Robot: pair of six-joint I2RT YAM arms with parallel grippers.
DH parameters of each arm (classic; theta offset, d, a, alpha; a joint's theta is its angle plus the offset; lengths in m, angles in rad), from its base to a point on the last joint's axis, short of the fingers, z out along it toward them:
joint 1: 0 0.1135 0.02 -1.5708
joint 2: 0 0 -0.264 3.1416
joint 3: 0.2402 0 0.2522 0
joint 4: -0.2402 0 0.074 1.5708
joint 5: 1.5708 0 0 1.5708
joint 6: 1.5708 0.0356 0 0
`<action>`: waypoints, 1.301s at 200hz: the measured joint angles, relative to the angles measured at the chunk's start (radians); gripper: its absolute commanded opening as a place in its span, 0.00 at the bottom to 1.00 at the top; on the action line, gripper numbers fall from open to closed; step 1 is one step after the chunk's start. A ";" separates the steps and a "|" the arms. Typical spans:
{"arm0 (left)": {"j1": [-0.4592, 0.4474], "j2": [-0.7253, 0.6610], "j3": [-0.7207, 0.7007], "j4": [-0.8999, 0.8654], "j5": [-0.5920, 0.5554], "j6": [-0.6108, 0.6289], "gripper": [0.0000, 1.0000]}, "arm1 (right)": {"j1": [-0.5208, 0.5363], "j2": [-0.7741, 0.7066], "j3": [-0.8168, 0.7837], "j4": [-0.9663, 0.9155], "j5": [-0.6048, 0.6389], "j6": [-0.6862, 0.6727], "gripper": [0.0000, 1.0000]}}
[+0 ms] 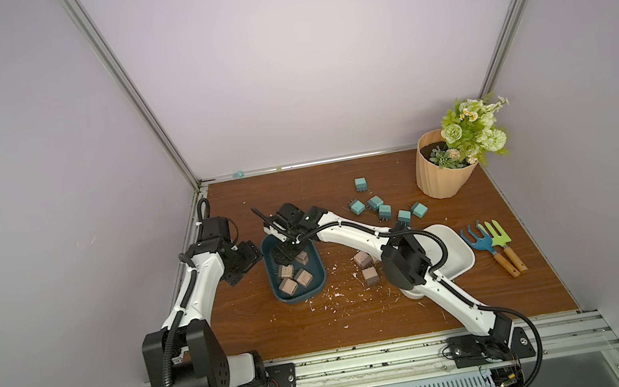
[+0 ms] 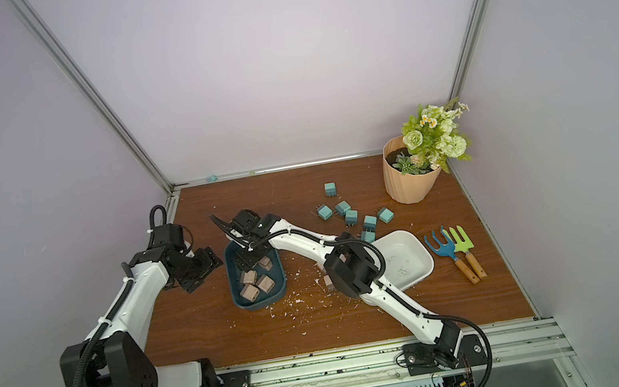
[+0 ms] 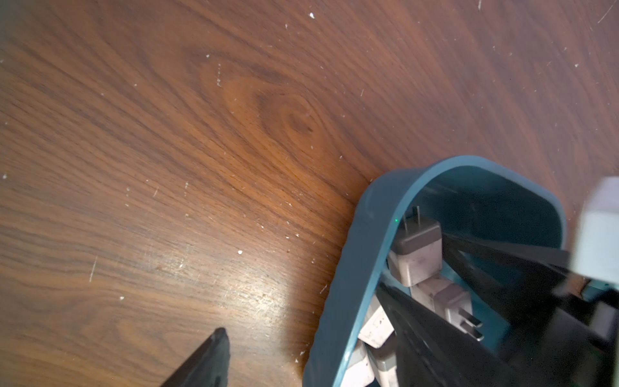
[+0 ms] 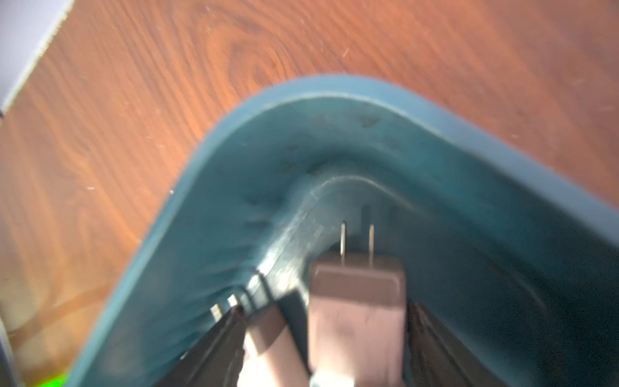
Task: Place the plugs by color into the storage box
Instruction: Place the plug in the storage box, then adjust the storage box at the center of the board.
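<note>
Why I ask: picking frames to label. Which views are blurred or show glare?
Right wrist view: motion-blurred throughout, the pinkish-tan plug and teal storage box smeared. Left wrist view: mostly sharp, with a glare patch on the wooden table. Both top views: sharp and evenly lit, teal plugs crisp.

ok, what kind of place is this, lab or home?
Probably a lab robot cell: aluminium frame with plain walls, two arms bolted to a front rail, and staged props, a flower pot and garden tools, on the wood tabletop.
</note>
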 measured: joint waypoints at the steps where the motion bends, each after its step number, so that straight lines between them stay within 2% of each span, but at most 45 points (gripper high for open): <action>1: 0.000 0.000 0.000 0.000 0.000 0.000 0.79 | 0.000 -0.003 -0.001 -0.001 0.002 0.000 0.82; 22: 0.000 0.006 0.000 0.000 0.000 0.002 0.79 | -0.008 -0.166 -0.104 -0.013 0.050 0.010 0.84; 64: 0.000 0.019 0.001 0.003 0.001 0.005 0.79 | -0.055 -0.593 -0.458 -0.013 0.154 0.040 0.87; 86: 0.000 0.021 0.001 0.009 0.001 0.005 0.80 | -0.081 -0.715 -0.652 -0.017 0.181 0.069 0.88; 124: -0.003 0.027 0.001 0.017 0.001 0.005 0.79 | -0.087 -0.740 -0.927 -0.020 0.183 0.128 0.87; 148: -0.009 0.027 0.001 0.018 0.001 0.005 0.79 | -0.087 -0.740 -1.034 -0.026 0.183 0.166 0.87; 218: -0.013 0.027 -0.034 0.027 0.001 0.008 0.80 | -0.119 -0.769 -1.200 0.040 0.178 0.216 0.86; 240: -0.013 0.027 -0.037 0.031 0.001 0.010 0.80 | -0.133 -0.769 -1.220 0.053 0.171 0.217 0.83; 260: -0.013 0.027 -0.037 0.033 0.002 0.010 0.80 | -0.140 -0.767 -1.220 0.070 0.157 0.215 0.76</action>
